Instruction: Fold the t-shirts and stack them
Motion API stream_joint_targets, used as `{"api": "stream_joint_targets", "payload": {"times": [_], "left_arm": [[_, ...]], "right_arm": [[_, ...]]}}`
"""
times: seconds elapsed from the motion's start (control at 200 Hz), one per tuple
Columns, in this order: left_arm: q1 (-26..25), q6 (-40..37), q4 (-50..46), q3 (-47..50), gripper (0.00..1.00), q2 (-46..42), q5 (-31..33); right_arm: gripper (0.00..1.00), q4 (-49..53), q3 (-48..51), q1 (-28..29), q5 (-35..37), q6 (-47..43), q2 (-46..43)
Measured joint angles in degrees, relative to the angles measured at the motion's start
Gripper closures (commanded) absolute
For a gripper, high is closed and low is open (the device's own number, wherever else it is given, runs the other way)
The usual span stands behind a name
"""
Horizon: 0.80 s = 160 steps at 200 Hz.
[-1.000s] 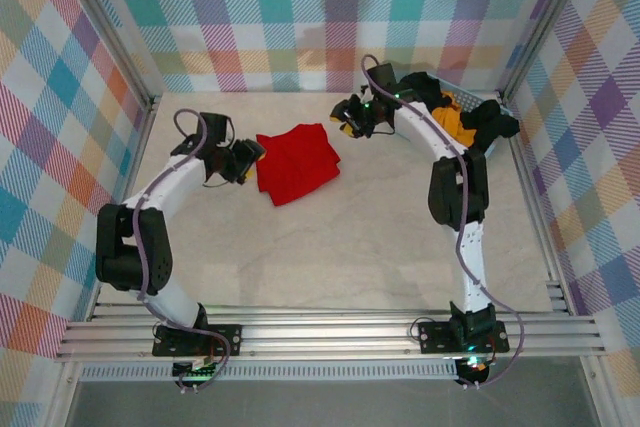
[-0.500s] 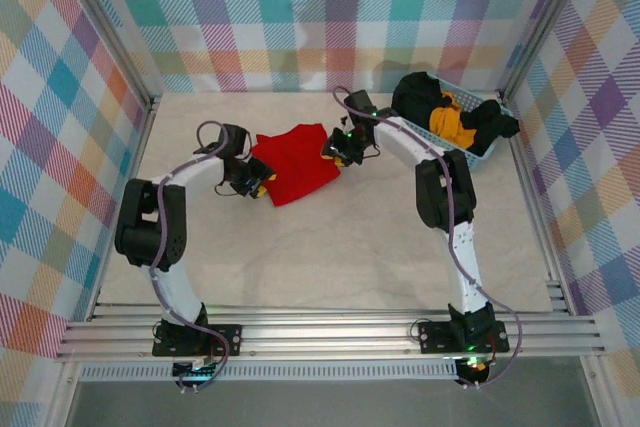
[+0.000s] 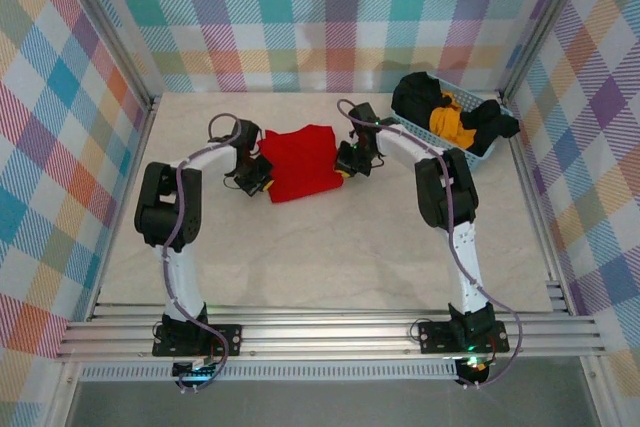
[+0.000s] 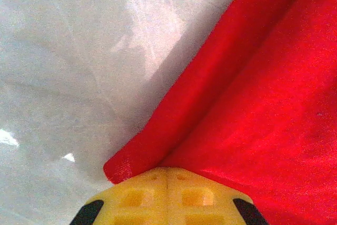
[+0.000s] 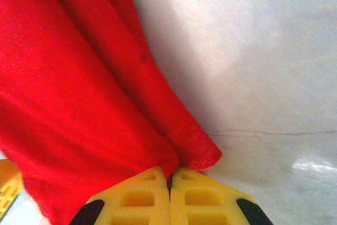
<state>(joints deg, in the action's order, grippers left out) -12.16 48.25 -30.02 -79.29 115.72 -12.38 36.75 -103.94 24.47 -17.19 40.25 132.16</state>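
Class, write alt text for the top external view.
A red t-shirt lies on the table, the left gripper at its left edge, the right gripper at its right. A blue basket of clothes sits far right.

Both the left arm (image 3: 172,267) and the right arm (image 3: 462,247) have white tubular links, bulky black joints and black base plates (image 3: 196,339). 1 thin purple-grey cable (image 3: 181,192) trails along each. The left hand (image 4: 167,171) and the right hand (image 5: 169,175) each carry 2 yellow, grid-moulded fingers (image 5: 139,198) with black patches.
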Motion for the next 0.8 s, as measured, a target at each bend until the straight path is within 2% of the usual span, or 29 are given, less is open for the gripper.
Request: {"api": "stream_joint_targets", "payload": {"times": [0.245, 0.305, 0.43, 0.505, 0.55, 0.625, 0.665, 0.72, 0.8], "left_arm": [[0.6, -2.4, -1.0, -2.4, 0.92, 1.3, 0.1], [0.7, -3.3, -1.3, -2.4, 0.85, 1.1, 0.7], [0.7, -4.2, -3.0, -1.2, 0.58, -1.9, 3.8], [0.2, -3.4, -3.0, 0.9, 0.55, -7.0, 4.5], [-0.2, -1.5, -1.8, 3.5, 0.54, -11.6, 4.3], [-2.2, 3.8, 2.4, 9.6, 0.43, -19.4, 4.1], [-4.5, 7.6, 5.3, 13.6, 0.37, -23.2, 4.0], [-9.3, 14.5, 11.3, 19.3, 0.34, -26.7, 4.7], [-15.5, 23.8, 18.8, 25.3, 0.27, -27.1, 6.2]], "right_arm": [[1.0, -2.3, 1.5, -0.7, -2.0, 1.3, -0.2], [0.91, -3.0, 2.0, -0.7, -2.3, 1.3, -0.3], [0.73, -5.9, 5.4, -0.8, -2.3, 1.4, -2.3], [0.66, -6.8, 8.9, -0.9, -1.9, 1.8, -5.4], [0.64, -7.1, 11.1, -1.0, -1.5, 2.3, -7.8], [0.61, -9.1, 16.0, -1.2, -1.5, 3.1, -13.1], [0.6, -10.8, 19.3, -1.5, -1.7, 4.0, -16.7], [0.59, -13.3, 23.8, -1.9, -2.4, 5.8, -21.5], [0.58, -18.1, 29.6, -2.1, -4.1, 8.4, -27.0]]}}
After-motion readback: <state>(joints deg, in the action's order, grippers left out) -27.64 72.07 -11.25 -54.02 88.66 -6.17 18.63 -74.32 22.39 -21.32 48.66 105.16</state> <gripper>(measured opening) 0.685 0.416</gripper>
